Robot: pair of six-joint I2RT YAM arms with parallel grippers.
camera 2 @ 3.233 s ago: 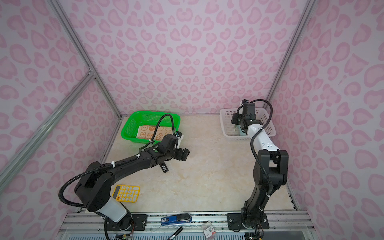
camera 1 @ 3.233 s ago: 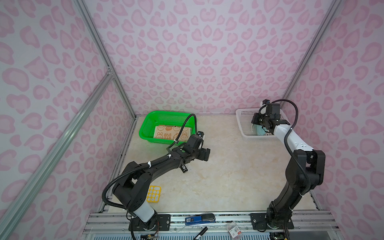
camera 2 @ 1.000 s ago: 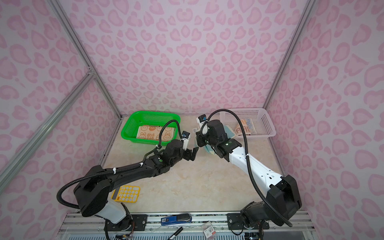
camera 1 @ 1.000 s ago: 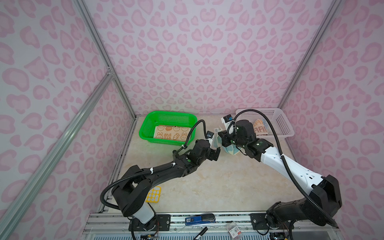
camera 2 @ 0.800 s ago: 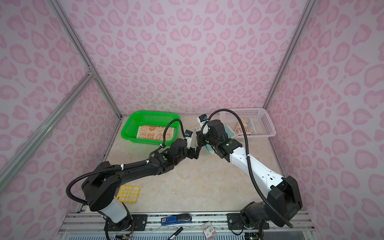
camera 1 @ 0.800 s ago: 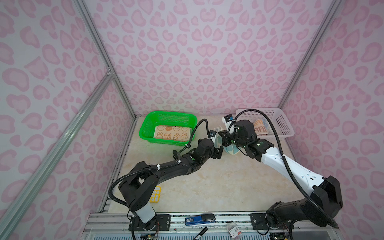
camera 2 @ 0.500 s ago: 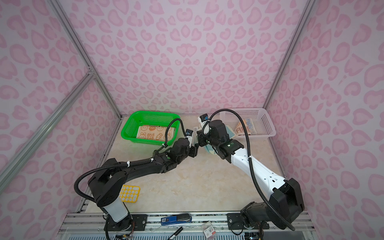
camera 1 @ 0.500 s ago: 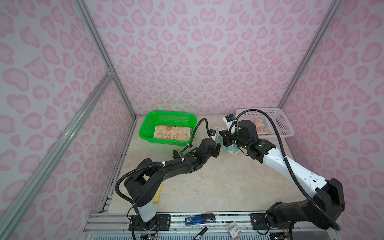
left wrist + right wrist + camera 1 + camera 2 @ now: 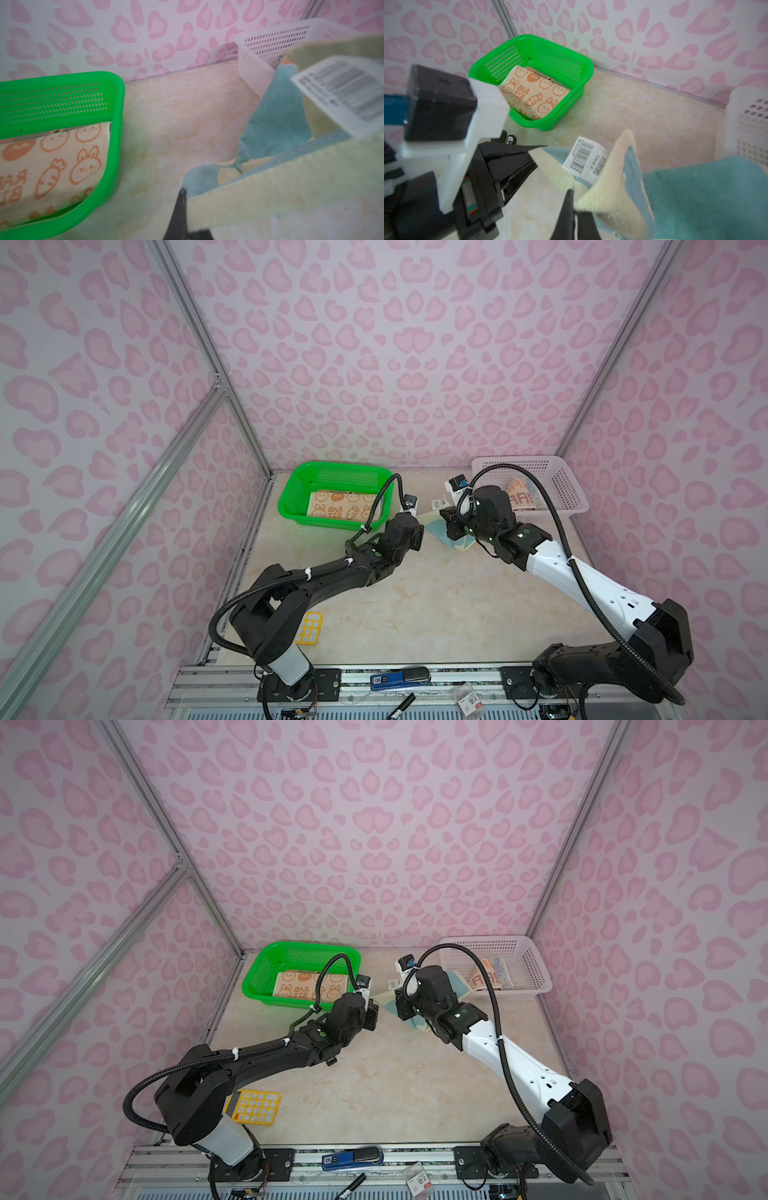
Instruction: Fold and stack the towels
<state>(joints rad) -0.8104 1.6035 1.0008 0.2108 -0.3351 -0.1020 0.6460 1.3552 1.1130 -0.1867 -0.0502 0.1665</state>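
A light blue towel (image 9: 433,527) (image 9: 390,1005) with a cream edge hangs between my two grippers at the middle back of the table, its lower part resting on the tabletop. My left gripper (image 9: 418,517) (image 9: 186,193) is shut on its cream edge (image 9: 291,187). My right gripper (image 9: 447,519) (image 9: 574,199) is shut on another part of that edge, near the barcode label (image 9: 584,160). A folded beige towel (image 9: 340,506) (image 9: 533,93) with rabbit faces lies in the green basket (image 9: 291,493). A cream towel (image 9: 519,495) with big letters lies in the white basket (image 9: 561,485).
A yellow calculator (image 9: 253,1106) lies at the front left beside the left arm's base. A blue tool (image 9: 399,678) and small items sit on the front rail. Pink patterned walls close in the back and both sides.
My left gripper has reached up to the towel and shut on its cream edge. The right gripper has kept its hold, after carrying the towel out from the white basket.
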